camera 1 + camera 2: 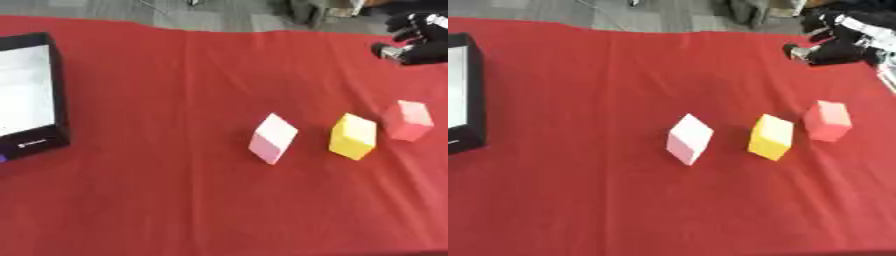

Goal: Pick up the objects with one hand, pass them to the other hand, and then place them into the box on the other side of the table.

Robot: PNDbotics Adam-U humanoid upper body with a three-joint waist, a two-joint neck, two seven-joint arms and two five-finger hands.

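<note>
A black box (58, 95) with a white inside sits at the left edge of the table, on the red cloth (175, 200). A small purple bit shows just below the box's near corner, too little to make out.

Near the middle of the cloth stands a pale pink block (273, 138), lying flat, turned at an angle. Just to its right is a yellow block (353, 136), also flat and turned at an angle, and close beside that a salmon-pink block (408, 120). The three lie in a loose row, near one another but not touching, and well apart from the box.

At the upper right, the robot's right hand (833, 47) hangs above the far side of the cloth, beyond the salmon-pink block and clear of it. Its fingers are spread open and hold nothing. The left hand shows in neither view.
</note>
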